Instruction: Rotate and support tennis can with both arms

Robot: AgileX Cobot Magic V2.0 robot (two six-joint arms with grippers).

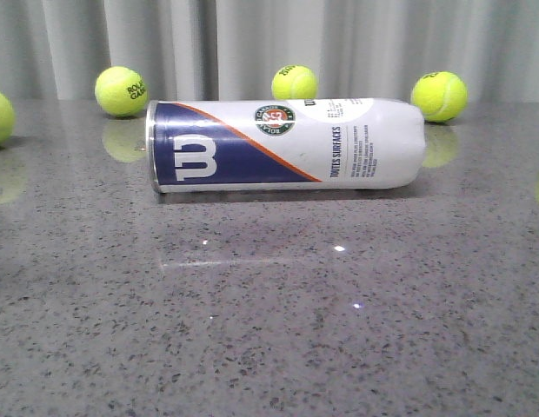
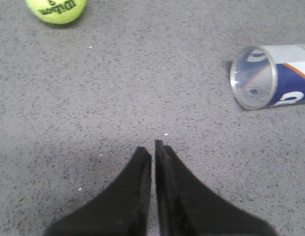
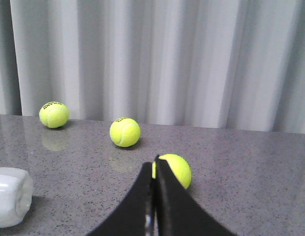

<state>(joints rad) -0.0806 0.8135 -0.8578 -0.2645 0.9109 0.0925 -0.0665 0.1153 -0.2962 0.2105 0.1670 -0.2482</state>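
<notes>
Risk, rolling: I judge the can (image 1: 285, 145) the main hazard. It lies on its side on a slick, reflective table (image 1: 269, 330), so a one-sided push could send it rolling off toward the balls behind it.
Risk, open end: the silver-rimmed mouth looks uncapped in the left wrist view, so I'd expect a pinch there to flex the thin wall or slip off.
Risk, balls: one ball (image 3: 173, 170) sits just past my right gripper (image 3: 154, 164); a careless sweep toward the can could knock it.
Left gripper (image 2: 152, 147): fingers pressed nearly together, holding nothing, well apart from the can's mouth (image 2: 253, 77).
Right gripper: fingers closed tight, empty; the can's rounded white end (image 3: 11, 195) is off to one side of it.
Can, place: mid-table, lengthwise across my front view, untouched by either arm.
Can, look: long white cylinder, navy panel with a white W near the rim, orange stripe, round green-red emblem, small print toward the white end.
</notes>
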